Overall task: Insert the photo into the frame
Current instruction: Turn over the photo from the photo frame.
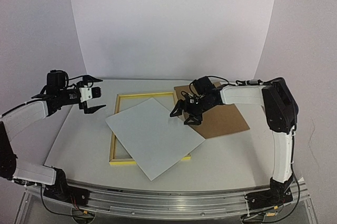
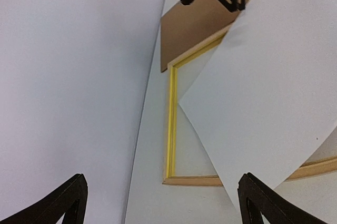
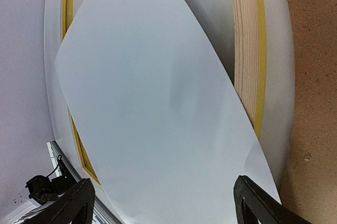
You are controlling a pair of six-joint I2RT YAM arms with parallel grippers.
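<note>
Photo (image 1: 154, 137) lies white back up, skewed across the frame (image 1: 114, 129), w/ its near & right corners sticking out past the yellow rails, not seated inside. Left claw (image 1: 100, 94) hangs just left of the frame's far-left corner, above the bench (image 1: 73, 145), fingers spread wide, empty. Right claw (image 1: 184, 117) is over the frame's far-right corner, by the photo's edge & the brown cardboard (image 1: 226, 121) lying right of the frame; also spread, gripping nothing, contact w/ photo can't tell.
</note>
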